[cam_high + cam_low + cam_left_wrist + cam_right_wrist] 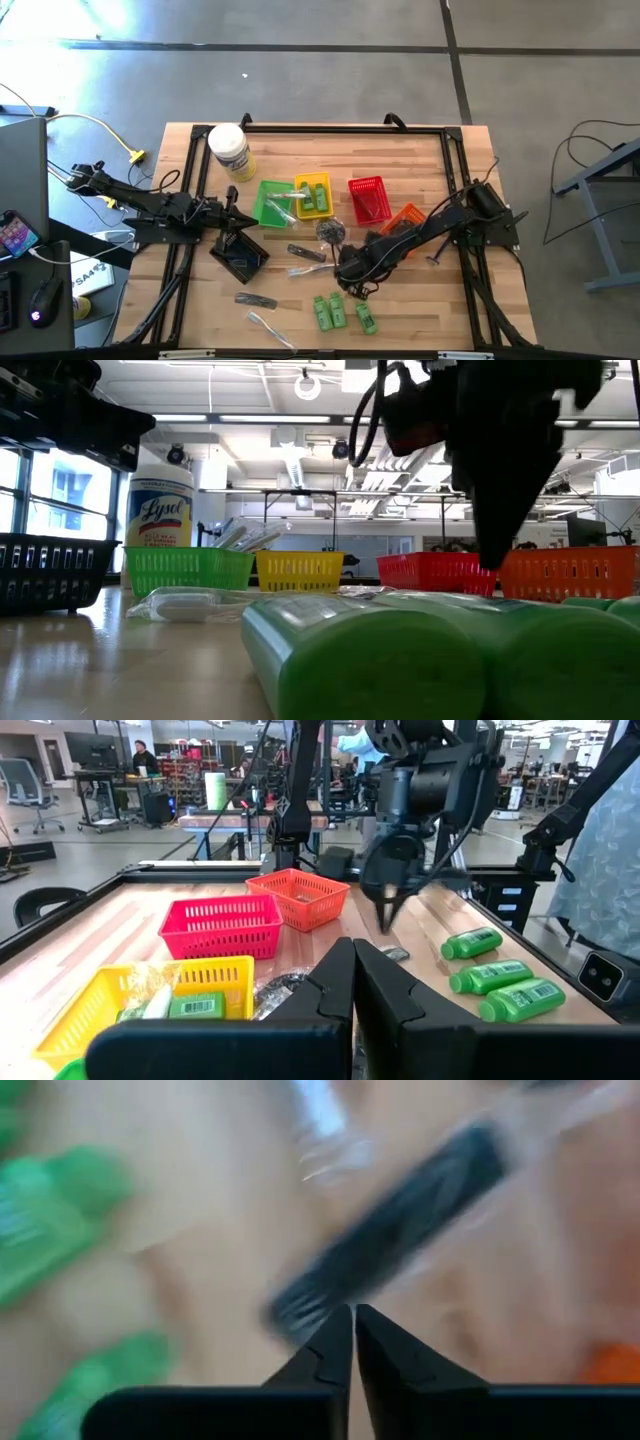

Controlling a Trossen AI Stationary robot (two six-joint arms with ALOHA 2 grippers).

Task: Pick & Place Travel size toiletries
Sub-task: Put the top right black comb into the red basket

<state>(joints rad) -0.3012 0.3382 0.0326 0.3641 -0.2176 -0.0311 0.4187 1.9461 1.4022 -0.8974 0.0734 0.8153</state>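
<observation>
Nearest the table's front edge, three bright green plastic bottles (340, 313) lie on their sides: light, stiff, round and likely to roll, so take one across its middle. Beside them lies a clear-wrapped thin stick (268, 328), crinkly and slippery. Farther in, your right hand (347, 272) hangs closed and empty just over a slim black razor-like stick (400, 1220) in the table's middle; pinch it mid-length. Your left hand (352, 982), closed and empty, hovers near the black basket (240, 255).
</observation>
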